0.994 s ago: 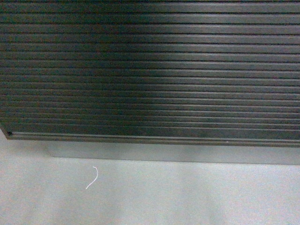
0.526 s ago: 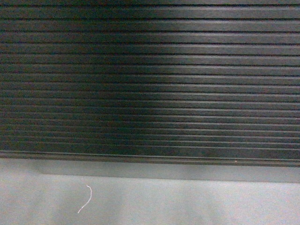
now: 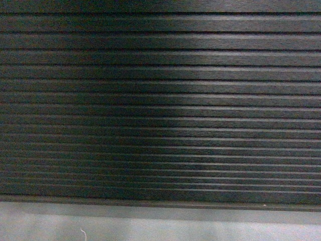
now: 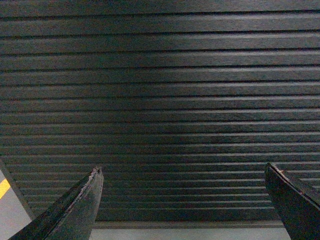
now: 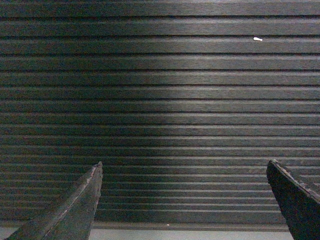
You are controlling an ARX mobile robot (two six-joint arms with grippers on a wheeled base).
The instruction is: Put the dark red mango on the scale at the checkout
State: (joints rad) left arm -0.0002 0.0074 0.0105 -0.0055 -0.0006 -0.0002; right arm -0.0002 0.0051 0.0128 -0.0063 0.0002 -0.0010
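The checkout (image 3: 160, 100) fills the head view with its dark, horizontally slatted front, close in front of me; its grey plinth (image 3: 200, 216) runs along the bottom. The same slatted front of the checkout (image 4: 160, 90) shows in the left wrist view, and the checkout (image 5: 160, 100) in the right wrist view. My left gripper (image 4: 184, 170) is open, nothing between its dark fingers. My right gripper (image 5: 184, 167) is open too and holds nothing. The dark red mango and the scale are out of view.
Grey floor (image 3: 150, 232) lies below the plinth, with a thin white thread (image 3: 83, 233) on it at the lower left. A yellow floor mark (image 4: 4, 188) shows at the left edge of the left wrist view. A small white speck (image 5: 257, 38) sits on a slat.
The slatted front has grown larger and its lower edge has slid down the head view; the white thread has dropped almost out of frame. I have come closer to the checkout.
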